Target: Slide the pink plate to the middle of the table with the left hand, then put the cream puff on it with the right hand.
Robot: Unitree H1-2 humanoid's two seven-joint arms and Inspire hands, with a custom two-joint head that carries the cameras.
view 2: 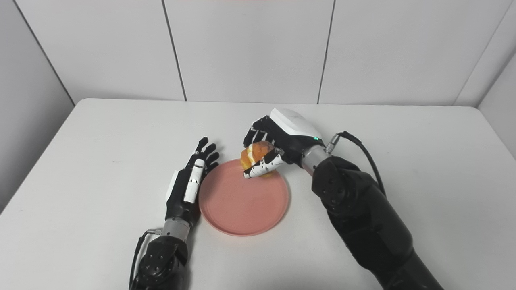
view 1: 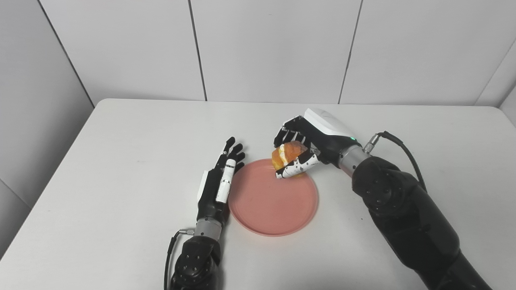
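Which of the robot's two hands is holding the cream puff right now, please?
The right hand, closed around the cream puff above the far rim of the pink plate. The left hand lies open and flat beside the plate's left edge, holding nothing.

White worktop (view 1: 121,169) with rounded far corners, set against a pale panelled wall (view 1: 274,48). One pink plate (view 1: 262,209) lies flat on it, near the middle and somewhat toward the near edge; the plate is round, shallow and low-rimmed. The left robot hand (view 1: 219,177) rests on the worktop with fingers outstretched and apart, its inner edge just beside the plate's left rim; whether the two touch cannot be told. A faint shadow borders the plate on its near side.
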